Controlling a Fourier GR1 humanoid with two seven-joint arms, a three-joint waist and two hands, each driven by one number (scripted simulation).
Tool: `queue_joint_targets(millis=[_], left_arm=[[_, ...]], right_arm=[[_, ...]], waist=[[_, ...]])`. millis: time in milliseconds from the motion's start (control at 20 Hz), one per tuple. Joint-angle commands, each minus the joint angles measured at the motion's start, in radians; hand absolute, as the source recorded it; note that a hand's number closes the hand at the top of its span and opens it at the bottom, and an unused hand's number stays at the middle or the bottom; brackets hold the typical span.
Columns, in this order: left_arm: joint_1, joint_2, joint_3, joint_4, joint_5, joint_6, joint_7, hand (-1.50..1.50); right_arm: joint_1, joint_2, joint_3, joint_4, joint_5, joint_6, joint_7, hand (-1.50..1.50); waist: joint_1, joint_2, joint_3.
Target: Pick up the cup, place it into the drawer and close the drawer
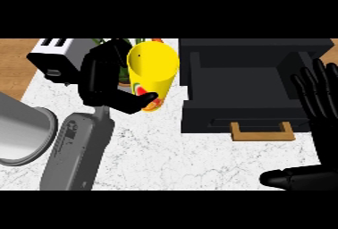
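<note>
Left hand (99, 80), fingers clamped round cup (153, 67); keep it upright, carry to the fingers' right, lower inside open drawer (244, 89).

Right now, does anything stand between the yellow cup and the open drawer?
Nothing visible does. The left hand holds the yellow cup just left of the open drawer. The right hand rests open at the drawer's right side.
</note>
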Motion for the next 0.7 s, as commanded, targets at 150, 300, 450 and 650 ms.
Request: queue_joint_targets(millis=[150, 300, 450, 650], left_arm=[[-0.170, -0.003, -0.025, -0.031, -0.056, 0.120, 0.171, 1.50], [-0.267, -0.004, -0.014, 0.175, -0.063, 0.126, 0.062, 1.50], [-0.334, -0.004, -0.029, 0.234, -0.040, 0.123, 0.083, 1.50], [-0.418, -0.005, -0.090, 0.296, -0.040, 0.207, 0.140, 1.50]], right_arm=[[0.005, 0.014, 0.020, -0.017, 0.014, -0.013, 0.016, -1.50], [0.030, 0.021, 0.027, -0.019, 0.024, -0.007, 0.000, -1.50], [-0.016, -0.015, -0.011, -0.016, -0.021, 0.007, 0.041, -1.50], [0.027, 0.001, 0.000, -0.005, 0.005, 0.016, -0.014, -1.50]], waist=[[0.002, -0.001, 0.000], [-0.005, 0.002, 0.000], [-0.007, 0.002, 0.000], [-0.008, 0.001, 0.000]])
